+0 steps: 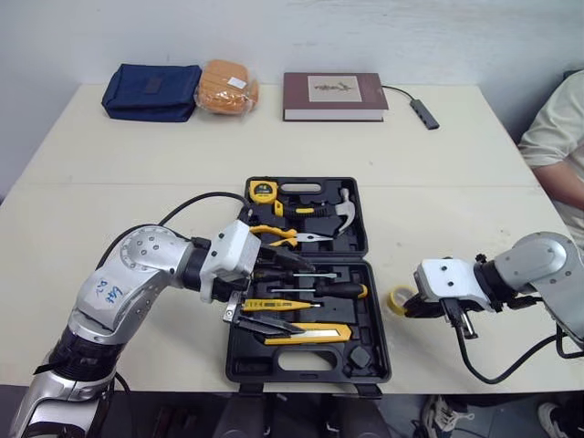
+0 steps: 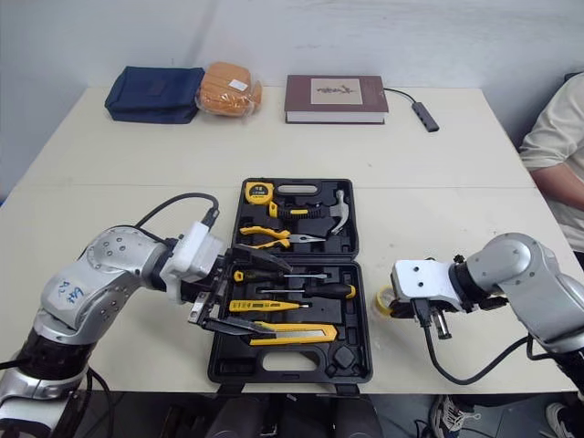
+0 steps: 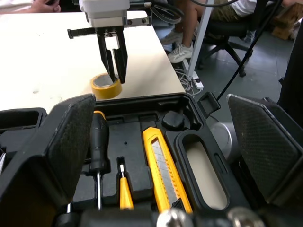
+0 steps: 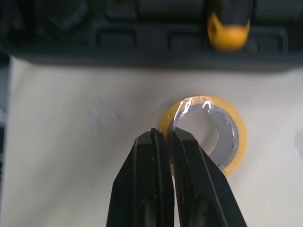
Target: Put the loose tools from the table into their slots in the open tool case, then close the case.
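The black tool case [image 1: 306,370] lies open mid-table and holds a tape measure [image 1: 263,191], a hammer [image 1: 342,210], pliers [image 1: 283,235], screwdrivers [image 1: 319,290] and a yellow utility knife [image 1: 310,333]. My left gripper [image 1: 274,292] hovers open over the case's near half, nothing between its fingers [image 3: 71,142]. A yellow tape roll [image 1: 399,299] lies flat on the table just right of the case. My right gripper [image 4: 164,135] is shut, its tips at the roll's [image 4: 227,137] rim on the side facing me; from the left wrist it [image 3: 114,75] points down at the roll [image 3: 106,86].
Along the table's far edge sit a blue pouch [image 1: 151,91], an orange bag [image 1: 228,87], a brown book [image 1: 333,96] and a cabled adapter [image 1: 422,112]. A person [image 1: 557,146] sits at the right side. The table edge runs in front of the tape roll.
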Motion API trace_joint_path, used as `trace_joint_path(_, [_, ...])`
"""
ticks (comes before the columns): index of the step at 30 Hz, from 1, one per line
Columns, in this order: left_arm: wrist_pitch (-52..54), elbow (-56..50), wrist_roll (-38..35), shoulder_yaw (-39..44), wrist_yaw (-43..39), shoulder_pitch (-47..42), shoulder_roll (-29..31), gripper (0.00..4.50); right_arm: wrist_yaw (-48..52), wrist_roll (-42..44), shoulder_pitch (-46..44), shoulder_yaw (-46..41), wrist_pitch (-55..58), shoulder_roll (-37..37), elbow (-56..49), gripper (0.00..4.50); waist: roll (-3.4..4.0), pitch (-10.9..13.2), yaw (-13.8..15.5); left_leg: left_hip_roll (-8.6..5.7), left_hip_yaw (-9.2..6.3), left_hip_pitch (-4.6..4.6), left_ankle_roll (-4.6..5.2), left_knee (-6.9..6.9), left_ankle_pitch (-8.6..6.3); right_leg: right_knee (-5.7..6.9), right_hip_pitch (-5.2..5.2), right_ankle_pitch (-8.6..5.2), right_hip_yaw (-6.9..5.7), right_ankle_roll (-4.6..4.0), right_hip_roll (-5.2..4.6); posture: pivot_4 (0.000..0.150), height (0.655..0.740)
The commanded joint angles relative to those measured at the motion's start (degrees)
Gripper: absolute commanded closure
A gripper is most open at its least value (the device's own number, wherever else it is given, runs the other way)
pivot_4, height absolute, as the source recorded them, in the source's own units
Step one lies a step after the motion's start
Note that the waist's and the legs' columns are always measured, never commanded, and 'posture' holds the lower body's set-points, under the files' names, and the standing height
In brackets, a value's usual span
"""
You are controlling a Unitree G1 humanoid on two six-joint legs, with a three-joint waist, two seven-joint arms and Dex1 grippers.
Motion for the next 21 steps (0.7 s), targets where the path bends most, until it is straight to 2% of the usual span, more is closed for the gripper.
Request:
trace_joint_path(1, [-3.71,-2.19,2.48,-1.70,-2.13,1.82,0.87,0.00,-0.17,6.65,2.52,-4.52,1.92,1.09,-7.57,4.46,0.00,0.00,0.02,0.00,-0.01,0.00,0.00,0.00,0.00,-0.01,0.00,0.00,0.00,0.00,0.00,0.150,0.7400])
trace_joint_path(6, [-5.33,-3.11,3.57,-2.98,-3.58,4.35,1.58,0.00,-2.28,13.05,5.70,-5.75,6.19,2.83,-16.81,4.46,0.00,0.00,0.04,0.01,-0.02,0.00,0.00,0.00,0.00,0.00,0.00,0.00,0.00,0.00,0.00,0.150,0.7400])
trace_joint_path(12, [-5.10,-4.20,3.09,-3.58,-4.93,5.51,2.45,0.00,-3.34,14.67,8.00,-4.84,7.77,2.24,-21.30,4.46,0.00,0.00,0.08,0.00,-0.03,0.00,0.04,0.00,-0.03,0.00,0.02,0.00,0.00,0.00,-0.03,0.150,0.7400])
trace_joint_path(21, [-3.63,-4.31,2.42,-4.52,-5.71,4.75,2.31,0.00,-5.04,8.27,12.11,1.30,3.57,3.73,-19.86,4.46,-0.01,0.00,0.06,0.00,-0.03,0.00,0.07,0.01,-0.04,-0.01,0.03,0.00,0.00,0.00,-0.04,0.150,0.7400])
